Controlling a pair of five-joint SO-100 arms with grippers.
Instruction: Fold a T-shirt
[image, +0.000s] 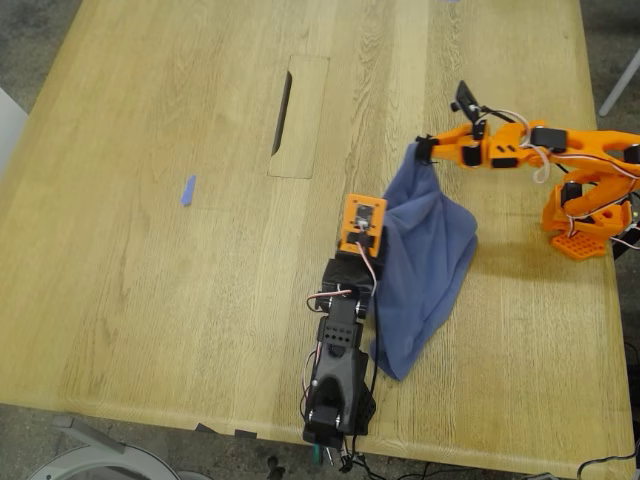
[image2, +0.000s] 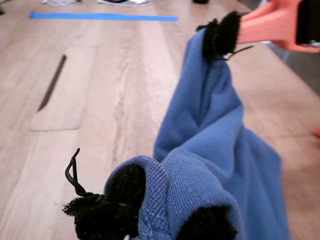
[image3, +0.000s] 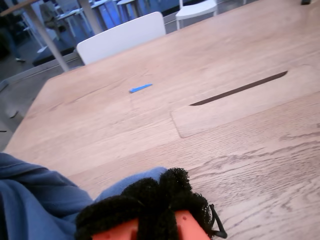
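Observation:
The blue-purple T-shirt is bunched and hangs between both grippers, with its lower end draped on the wooden table. My first gripper, on the black arm at the near edge in the exterior view, is shut on a hem fold of the T-shirt. Its black padded fingers pinch the ribbed edge. My second gripper, on the orange arm at the exterior view's right, is shut on another corner of the T-shirt and holds it raised. The same gripper shows across the cloth. No print is visible.
A tiny blue scrap lies on the table toward the exterior view's left. A rectangular cable flap with a dark slot sits in the tabletop behind the shirt. The orange arm's base stands near the table's edge at the exterior view's right. A white chair stands beyond the table.

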